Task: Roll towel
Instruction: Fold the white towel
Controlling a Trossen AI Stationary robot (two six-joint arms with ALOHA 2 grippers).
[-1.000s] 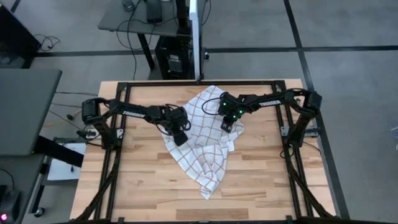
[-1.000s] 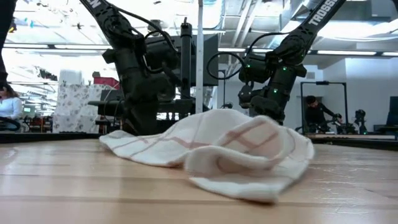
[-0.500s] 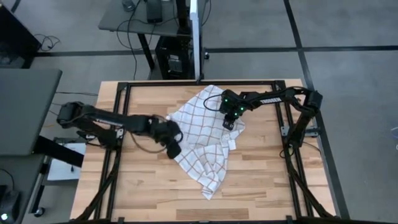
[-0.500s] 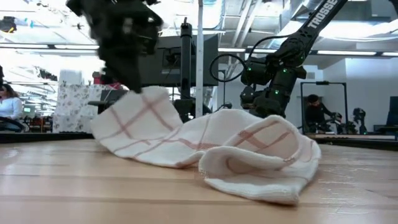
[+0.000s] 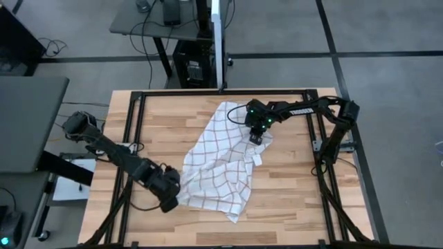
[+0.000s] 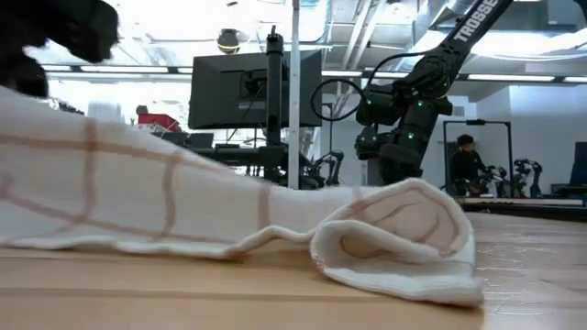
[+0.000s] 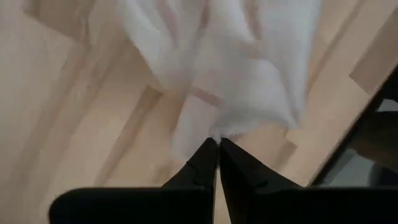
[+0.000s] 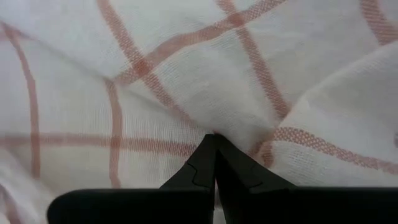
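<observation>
Left gripper (image 5: 169, 200) is clamping the near-left edge of the towel (image 5: 218, 162) at the table's (image 5: 291, 200) front-left, cloth stretching diagonally across centre. Right gripper (image 5: 255, 136) is pinching the cloth near the right side, probably thinly; overpulling risks slipping either pinch or bunching the folded right side.
</observation>
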